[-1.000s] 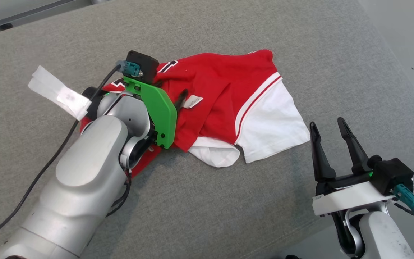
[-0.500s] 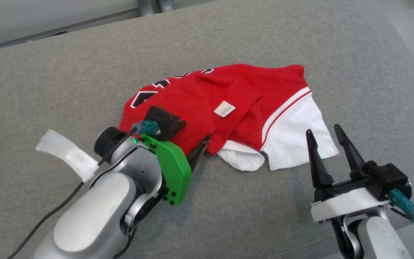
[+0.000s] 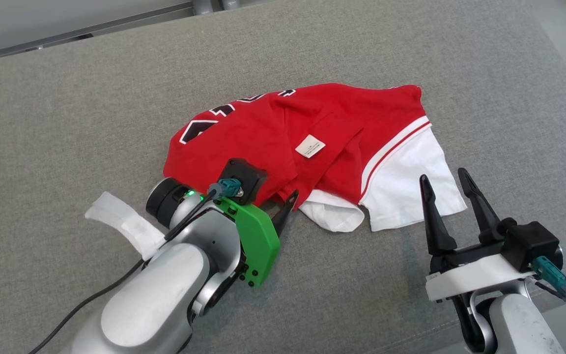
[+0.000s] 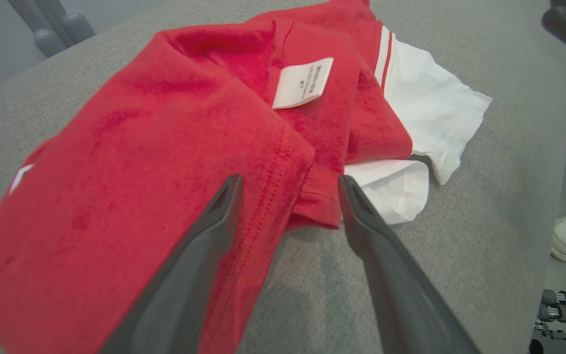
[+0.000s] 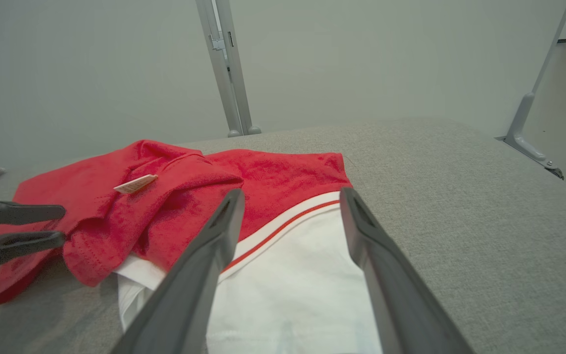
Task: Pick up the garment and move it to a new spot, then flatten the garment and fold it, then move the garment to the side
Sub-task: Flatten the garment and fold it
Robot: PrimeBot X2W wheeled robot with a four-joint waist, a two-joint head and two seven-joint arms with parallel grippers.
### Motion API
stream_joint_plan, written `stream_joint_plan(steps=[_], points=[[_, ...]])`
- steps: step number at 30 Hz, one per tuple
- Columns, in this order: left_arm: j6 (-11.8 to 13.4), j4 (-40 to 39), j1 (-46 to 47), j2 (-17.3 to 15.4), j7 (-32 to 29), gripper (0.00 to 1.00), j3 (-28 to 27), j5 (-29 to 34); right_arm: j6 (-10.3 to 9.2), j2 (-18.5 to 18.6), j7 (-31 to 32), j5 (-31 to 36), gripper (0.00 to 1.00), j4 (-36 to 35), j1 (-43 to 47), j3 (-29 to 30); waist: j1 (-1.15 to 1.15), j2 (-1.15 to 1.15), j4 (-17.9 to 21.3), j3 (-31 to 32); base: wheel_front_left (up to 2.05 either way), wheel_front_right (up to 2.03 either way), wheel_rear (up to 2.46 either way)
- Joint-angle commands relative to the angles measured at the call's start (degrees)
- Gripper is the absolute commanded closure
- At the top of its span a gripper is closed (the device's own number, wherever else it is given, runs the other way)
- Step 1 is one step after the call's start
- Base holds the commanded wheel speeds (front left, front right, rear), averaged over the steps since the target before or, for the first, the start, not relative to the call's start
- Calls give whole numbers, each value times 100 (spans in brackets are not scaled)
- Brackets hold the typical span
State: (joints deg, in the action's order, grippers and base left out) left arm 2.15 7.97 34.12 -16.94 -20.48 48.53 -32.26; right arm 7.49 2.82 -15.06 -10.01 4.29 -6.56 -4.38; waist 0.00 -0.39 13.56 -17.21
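Red and white cloth, the garment [image 3: 312, 132] lies crumpled in the middle of the grey bench [image 3: 91, 108], its label [image 3: 310, 146] face up and a white sleeve [image 3: 406, 182] spilling toward the robot's right. A second ago the left arm reached across the red cloth with a finger near that label. Now the left gripper [image 4: 290, 179] has drawn back to the near hem, its jaws spread wide and holding nothing, the tips either side of the folded red edge. The whole head view has also shifted, so the garment's lower place in it is the camera's doing. Its heap looks the same shape as before. The right gripper [image 3: 442, 174] has kept its post just short of the white sleeve, jaws wide and empty. My reading is that the garment has been let go at its spot and the flattening is about to start, most likely with a pinch on that near hem
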Motion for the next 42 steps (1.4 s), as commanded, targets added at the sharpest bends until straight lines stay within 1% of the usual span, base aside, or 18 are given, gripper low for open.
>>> stream_joint_plan(steps=[1, 4, 9, 10, 11, 12, 13, 14, 17, 23, 28, 30, 35, 38, 40, 41, 42], points=[[42, 78, 105, 38, 53, 0, 6, 52, 0, 14, -18, -47, 0, 17, -63, -4, 0, 39, 25, -25, 0, 0, 0], [82, 285, 227, 62, 116, 0, 32, 173, 0, 14, -18, -75, 0, 19, -90, -35, 0, 39, 59, -59, 0, 0, 0], [73, 613, 360, 69, 210, 0, 95, 311, 0, 14, -18, -132, 0, 23, -79, -66, 0, 39, 124, -98, 0, 0, 0], [80, 656, 390, 56, 238, 4, 99, 334, 0, 14, -18, -146, 0, 26, -77, -61, 0, 39, 133, -103, 0, 0, 0], [81, 691, 404, 48, 268, 31, 104, 352, 0, 15, -18, -161, 0, 28, -73, -54, 0, 39, 140, -105, 0, 0, 0], [73, 722, 415, 45, 295, 53, 106, 364, 0, 14, -18, -174, 0, 32, -65, -45, 0, 39, 145, -104, 0, 0, 0], [57, 753, 429, 37, 305, 61, 102, 362, 0, 15, -18, -181, 0, 37, -55, -35, 0, 39, 149, -101, 0, 0, 0], [47, 772, 439, 23, 326, 100, 90, 352, 0, 14, -18, -176, 0, 40, -44, -32, 0, 39, 151, -96, 0, 0, 0], [30, 725, 442, -11, 338, 100, 54, 292, 0, 14, -18, -188, 0, 56, -10, -4, 0, 39, 140, -67, 0, 0, 0], [1, 308, 293, -142, 311, 100, -139, 10, 0, 15, -18, -162, 0, 67, 58, 74, 0, 39, 49, 19, 0, 0, 0], [29, -649, -13, -404, 206, 100, -521, -583, 0, 15, -18, -114, 0, 87, 153, 120, 0, 39, -108, 134, 0, 0, 0], [53, -1120, -188, -609, 101, 100, -668, -780, 0, 15, -18, -87, 0, 98, 187, 146, 0, 39, -193, 180, 0, 0, 0], [267, -2219, -873, -1194, -57, 100, -1008, -1238, 0, 14, -18, -71, 0, 111, 268, 173, 0, 39, -422, 239, 0, 0, 0], [370, -2519, -1473, -1509, 0, 100, -1167, -1513, 0, 15, -18, -52, 0, 128, 286, 165, 0, 39, -591, 237, 0, 0, 0], [408, -2498, -1877, -1682, 97, 100, -1235, -1661, 0, 14, -18, -26, 0, 149, 288, 145, 0, 39, -697, 230, 0, 0, 0], [382, -2455, -2073, -1722, 169, 93, -1249, -1746, 0, 14, -18, -16, 0, 157, 291, 141, 0, 39, -749, 224, 0, 0, 0], [354, -2362, -2255, -1750, 247, 76, -1267, -1824, 0, 16, -18, 12, 0, 164, 294, 147, 0, 39, -802, 221, 0, 0, 0]])
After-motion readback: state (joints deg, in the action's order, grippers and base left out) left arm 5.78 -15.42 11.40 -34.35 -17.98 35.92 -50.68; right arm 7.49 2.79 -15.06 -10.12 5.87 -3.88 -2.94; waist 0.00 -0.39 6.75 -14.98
